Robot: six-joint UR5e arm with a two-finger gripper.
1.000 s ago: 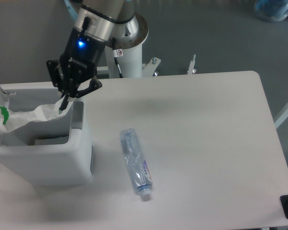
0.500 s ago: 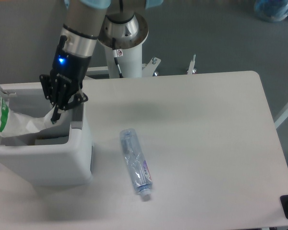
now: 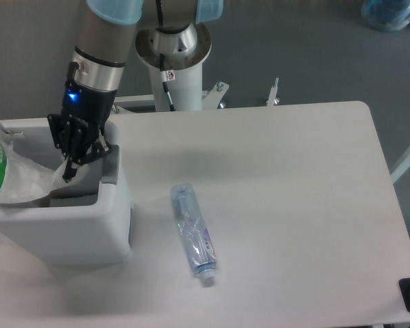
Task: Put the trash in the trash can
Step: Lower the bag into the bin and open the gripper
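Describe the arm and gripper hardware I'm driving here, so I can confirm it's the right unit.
The arm is silver-grey tubing with light blue joint caps and a black band at the wrist, where a small blue light glows. The gripper is black, with two slim linkage fingers. The arm rises from a white pedestal with a round metal flange; a black cable runs down it.

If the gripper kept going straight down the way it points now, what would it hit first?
Most likely the plastic bag bunched inside the trash can; the gripper already sits at its edge, though depth is hard to judge.
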